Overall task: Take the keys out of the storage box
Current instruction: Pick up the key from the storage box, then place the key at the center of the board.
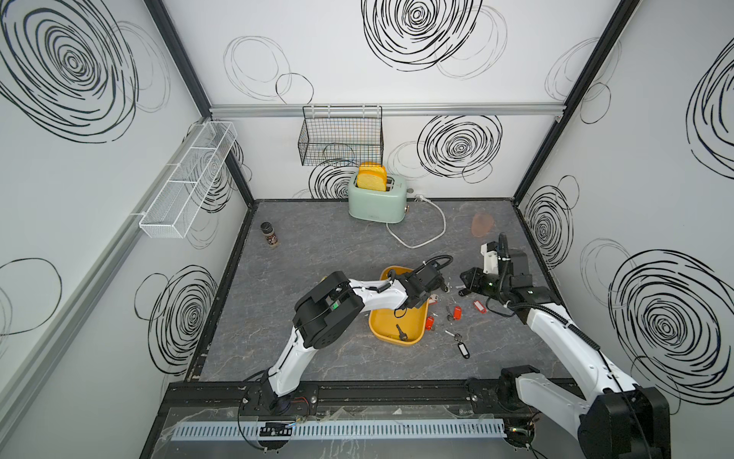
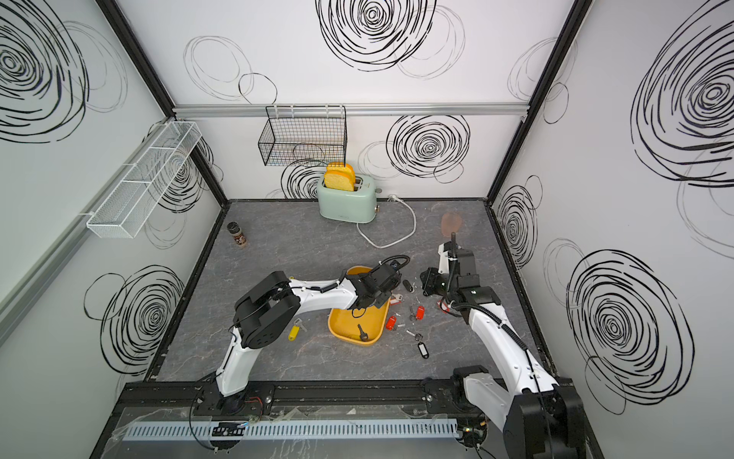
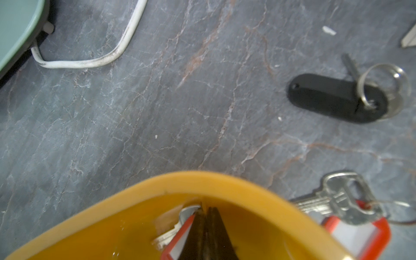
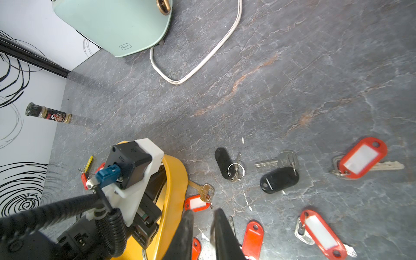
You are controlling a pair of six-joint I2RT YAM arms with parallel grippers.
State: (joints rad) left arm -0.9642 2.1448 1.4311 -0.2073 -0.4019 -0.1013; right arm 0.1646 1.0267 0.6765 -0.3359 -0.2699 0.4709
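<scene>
The mustard-yellow storage box (image 1: 387,318) (image 2: 349,322) lies mid-table. My left gripper (image 1: 424,300) (image 3: 205,208) reaches into its far right corner, jaws pressed together. A red-tagged key (image 3: 177,238) lies against one finger; a pinch on it does not show. A dark key (image 1: 399,332) rests at the box's near end. Keys with red tags (image 1: 456,312) (image 4: 362,157) and black tags (image 1: 464,351) (image 4: 279,180) are scattered on the table right of the box, and a yellow-tagged one (image 2: 293,332) lies left of it. My right gripper (image 1: 464,280) (image 4: 203,212) hovers over the scattered keys, slightly open and holding nothing.
A mint toaster (image 1: 377,198) with bread stands at the back, its white cord (image 1: 429,234) looping forward. A spice jar (image 1: 270,234) stands near the left wall. A black wire basket (image 1: 341,135) and a white mesh shelf (image 1: 186,179) hang on the walls.
</scene>
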